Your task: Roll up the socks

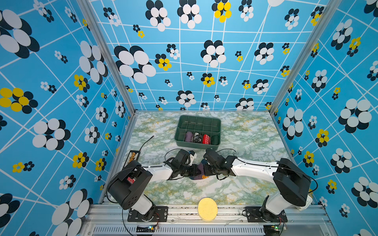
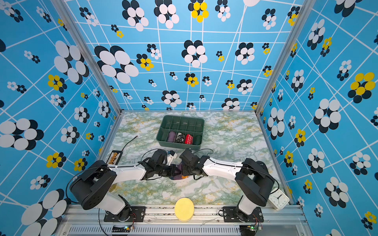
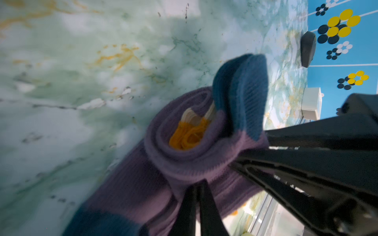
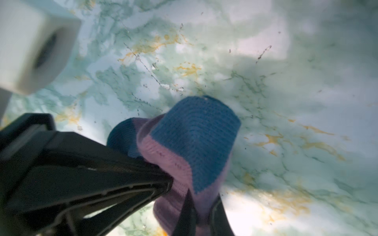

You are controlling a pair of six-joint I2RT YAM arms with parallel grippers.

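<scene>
The left pincer is clamped on one end of the purple ribbed knit socks, blue-toed and orange-cuffed. The right pincer pinches the other end, at the middle of the green marbled surface. Best to hold the coil tight while wrapping the loose toe round.

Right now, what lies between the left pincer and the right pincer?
The socks, partly rolled: the left pincer and right pincer each pinch them, seen in both top views.
</scene>
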